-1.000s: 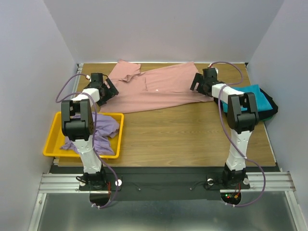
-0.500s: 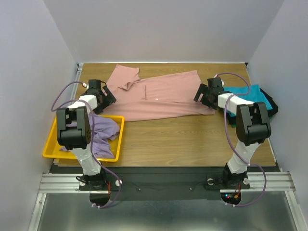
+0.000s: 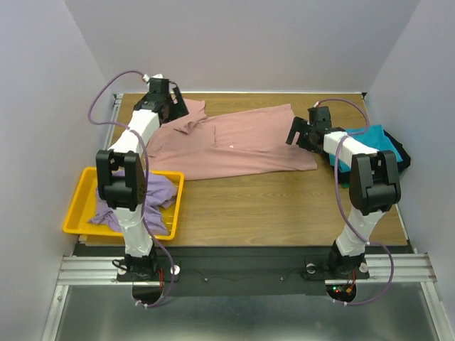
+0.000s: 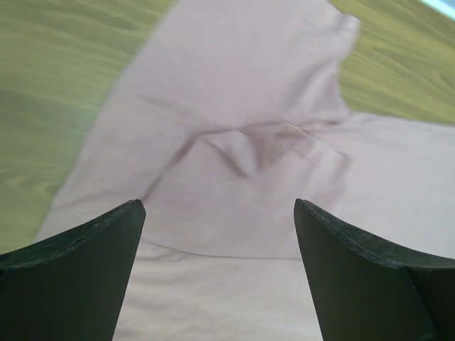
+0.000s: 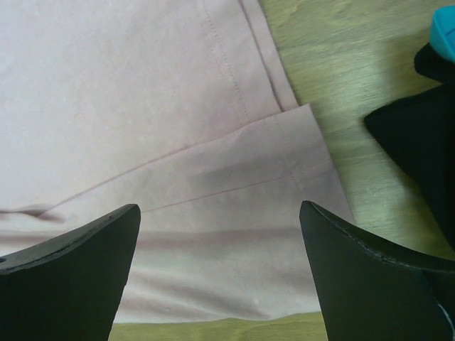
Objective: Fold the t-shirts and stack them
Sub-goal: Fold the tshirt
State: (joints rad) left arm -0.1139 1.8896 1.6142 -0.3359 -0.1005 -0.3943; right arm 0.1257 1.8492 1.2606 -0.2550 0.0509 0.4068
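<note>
The dusty pink t-shirt [image 3: 231, 142] lies spread across the far half of the table, collar end to the left. My left gripper [image 3: 173, 108] is open and empty above its left sleeve and collar; the pink cloth [image 4: 234, 163] fills the left wrist view. My right gripper [image 3: 297, 133] is open and empty over the shirt's right hem; the hem corner [image 5: 298, 163] shows in the right wrist view. A lavender t-shirt [image 3: 142, 195] lies crumpled in the bin. A teal t-shirt [image 3: 370, 142] lies on a black t-shirt [image 3: 402, 158] at the right edge.
The yellow plastic bin [image 3: 78, 202] stands at the near left by the left arm's base. Grey walls close in the table on three sides. The black cloth [image 5: 419, 135] lies just right of the right gripper.
My left gripper has swung from the shirt's lower left edge up to the far left, over the sleeve and collar. My right gripper has shifted slightly. The shirt has moved a little towards the near side of the table.
</note>
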